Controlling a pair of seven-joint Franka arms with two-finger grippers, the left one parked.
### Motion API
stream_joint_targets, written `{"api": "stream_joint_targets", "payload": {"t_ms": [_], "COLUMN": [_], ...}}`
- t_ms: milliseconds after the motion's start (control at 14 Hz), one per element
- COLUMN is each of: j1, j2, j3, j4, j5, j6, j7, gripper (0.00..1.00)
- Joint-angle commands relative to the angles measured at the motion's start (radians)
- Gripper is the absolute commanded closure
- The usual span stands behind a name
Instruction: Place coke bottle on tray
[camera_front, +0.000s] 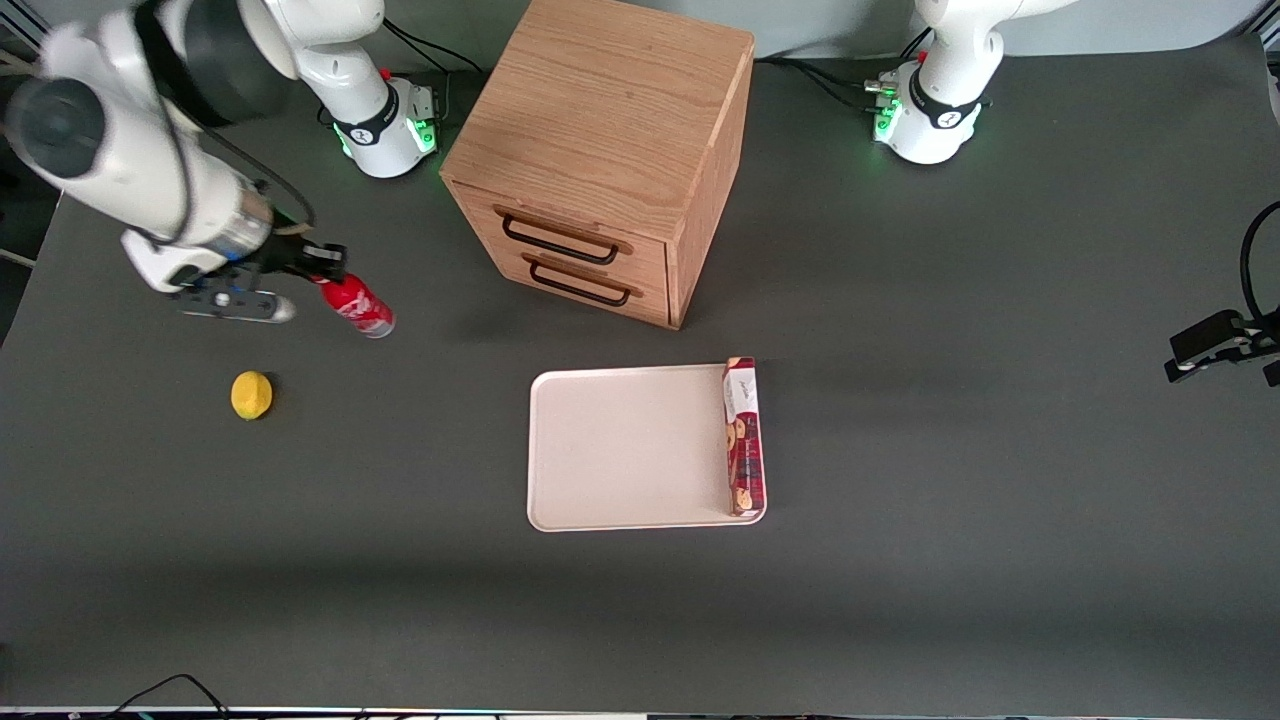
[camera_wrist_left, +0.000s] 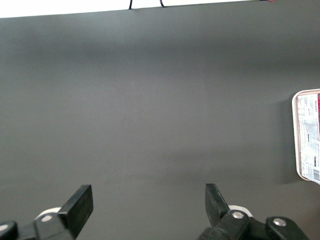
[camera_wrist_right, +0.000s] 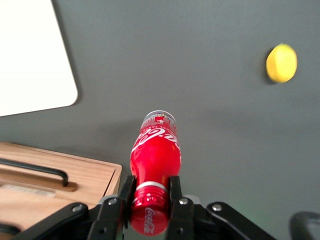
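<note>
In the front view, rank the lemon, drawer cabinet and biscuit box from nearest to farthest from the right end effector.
The end effector grips the coke bottle.
1. Lemon, nearer the camera.
2. Drawer cabinet, mid-table.
3. Biscuit box, on the tray.

A: Working arm (camera_front: 130, 150): glossy white rounded shells, dark grey joint cap, black cable along the forearm, silver wrist band.
B: Base?
A: White base (camera_front: 385, 130) with a black ring and green lights.
B: Gripper?
A: Black two-finger gripper (camera_wrist_right: 150, 200), silver screw heads on its links.
</note>
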Motion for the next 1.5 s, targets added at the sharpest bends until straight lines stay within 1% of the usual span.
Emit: {"api": "stream_joint_targets", "payload": {"t_ms": [0, 71, 143, 214, 357, 429, 500, 571, 714, 857, 1000, 1071, 1286, 1357, 1429], "j1": [0.016, 0.023, 0.046, 0.069, 0.112, 0.132, 0.152, 0.178, 0.221, 0.221, 0.22, 0.221, 0.221, 0.22, 0.217], "j2": [0.217, 0.296, 0.37, 0.442, 0.608, 0.665, 0.697, 0.731, 0.804, 0.828, 0.829, 0.835, 0.868, 0.871, 0.871], "j3": [0.017, 0.018, 0.023, 0.037, 0.101, 0.127, 0.133, 0.132, 0.143, 0.169, 0.169, 0.169, 0.169, 0.169, 0.169], "j4": [0.38, 0.503, 0.6, 0.681, 0.84, 0.872, 0.871, 0.868, 0.859, 0.79, 0.709, 0.689, 0.676, 0.676, 0.678], "j5": [0.035, 0.048, 0.046, 0.046, 0.042, 0.039, 0.037, 0.022, -0.096, -0.158, -0.172, -0.175, -0.207, -0.208, -0.205], "j6": [-0.167, -0.193, -0.213, -0.218, -0.192, -0.149, -0.081, -0.05, -0.02, 0.102, 0.243, 0.285, 0.313, 0.317, 0.317], "j7": [0.002, 0.005, 0.035, 0.115, 0.325, 0.406, 0.459, 0.477, 0.561, 0.597, 0.608, 0.64, 0.652, 0.655, 0.651], "gripper": [1.0, 1.0, 1.0, 1.0, 1.0, 1.0, 1.0, 1.0, 1.0, 1.0, 1.0, 1.0, 1.0, 0.55, 0.01]}}
